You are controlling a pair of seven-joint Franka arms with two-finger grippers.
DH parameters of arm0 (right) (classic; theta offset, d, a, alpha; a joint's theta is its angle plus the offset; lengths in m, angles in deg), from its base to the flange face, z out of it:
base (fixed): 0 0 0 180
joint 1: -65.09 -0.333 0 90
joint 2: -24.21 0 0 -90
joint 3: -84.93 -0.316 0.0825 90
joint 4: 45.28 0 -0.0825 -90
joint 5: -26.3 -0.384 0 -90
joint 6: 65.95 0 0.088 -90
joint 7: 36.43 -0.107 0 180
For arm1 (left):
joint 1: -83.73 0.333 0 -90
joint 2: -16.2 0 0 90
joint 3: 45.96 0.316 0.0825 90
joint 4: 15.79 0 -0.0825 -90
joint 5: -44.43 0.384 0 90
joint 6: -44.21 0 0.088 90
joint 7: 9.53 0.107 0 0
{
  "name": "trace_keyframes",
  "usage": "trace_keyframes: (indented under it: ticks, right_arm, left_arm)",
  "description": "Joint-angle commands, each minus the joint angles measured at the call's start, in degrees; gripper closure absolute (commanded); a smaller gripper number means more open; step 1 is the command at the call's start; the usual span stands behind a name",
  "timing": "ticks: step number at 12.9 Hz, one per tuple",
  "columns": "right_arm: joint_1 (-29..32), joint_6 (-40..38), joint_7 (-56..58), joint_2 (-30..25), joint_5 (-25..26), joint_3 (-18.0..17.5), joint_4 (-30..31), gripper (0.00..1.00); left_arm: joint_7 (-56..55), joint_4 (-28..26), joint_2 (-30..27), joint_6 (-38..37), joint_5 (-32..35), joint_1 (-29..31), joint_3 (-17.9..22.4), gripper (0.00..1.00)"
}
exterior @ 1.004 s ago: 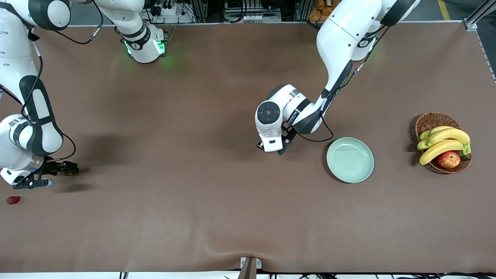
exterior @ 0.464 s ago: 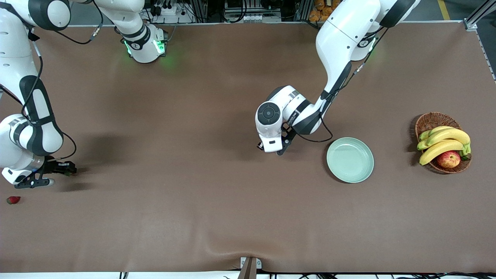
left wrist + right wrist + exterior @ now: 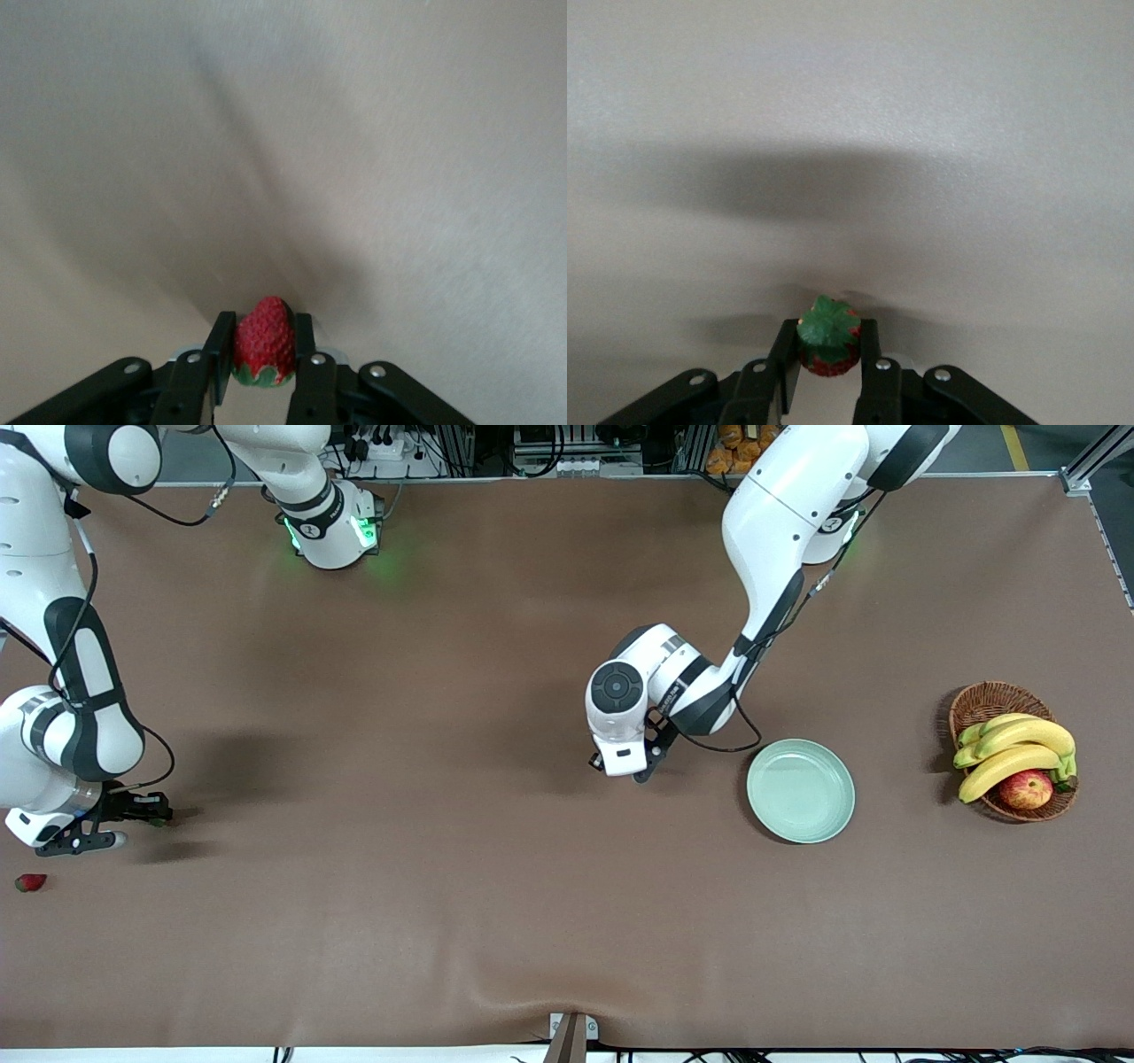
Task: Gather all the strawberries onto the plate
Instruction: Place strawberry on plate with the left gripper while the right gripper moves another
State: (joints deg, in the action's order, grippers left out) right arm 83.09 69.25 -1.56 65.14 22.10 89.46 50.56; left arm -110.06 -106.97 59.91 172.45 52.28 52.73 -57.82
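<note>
Presently, itemised from the fingers outward.

Left gripper (image 3: 263, 367): fingers (image 3: 219, 350) clamped on a strawberry (image 3: 264, 341), red body pointing away from the wrist, green cap toward it. In the front view this gripper (image 3: 636, 769) sits low over the bare table, beside the plate on the side toward the right arm's end; the berry itself is hidden there under the wrist.

Right gripper (image 3: 826, 363): fingers (image 3: 869, 345) pressed against a second strawberry (image 3: 827, 336), its leafy green cap facing the camera. In the front view the gripper (image 3: 146, 812) is low over the table at the right arm's end, a speck of red and green at its tips.

Third strawberry (image 3: 30, 882): lying loose on the table at the right arm's end, nearer the front camera than the right gripper, close to the table's edge.

Plate (image 3: 837, 819): pale mint-green, round, holding nothing, toward the left arm's end.

Wicker basket (image 3: 985, 701): brown, at the left arm's end, well apart from the plate; contains bananas (image 3: 1017, 751) and a red-yellow apple (image 3: 1026, 789).

Surface: table (image 3: 443, 691) covered in matte brown cloth, gently rippled near the front camera's edge, with soft arm shadows.

Room: cables and metal framing along the edge by the arm bases; green lights glow on the right arm's base (image 3: 332, 536).
</note>
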Motion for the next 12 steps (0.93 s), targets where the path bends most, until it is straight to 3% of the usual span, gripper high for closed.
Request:
trace_keyframes:
  ticks: [1, 4, 7, 12]
  right_arm:
    - [-1.56, -0.73, 4.05, -2.34, 0.86, -0.31, 0.40, 1.00]
    - [-5.77, -7.63, 6.71, -7.69, 1.21, -0.40, -0.04, 1.00]
    - [-13.14, -16.09, 6.71, -11.31, 0.60, -0.75, -1.97, 1.00]
    - [-30.80, -17.60, 0.76, -12.72, -4.48, -1.28, -2.85, 1.00]
  left_arm:
    - [2.44, -0.31, -4.75, -2.98, 1.38, 3.12, 0.00, 1.00]
    - [11.03, -0.40, -9.85, -11.06, 1.29, 9.62, -0.26, 1.00]
    - [24.11, -1.36, -11.45, -18.81, 1.20, 16.92, -0.35, 1.00]
    - [37.05, -5.84, -11.18, -18.30, 1.38, 26.24, -0.26, 1.00]
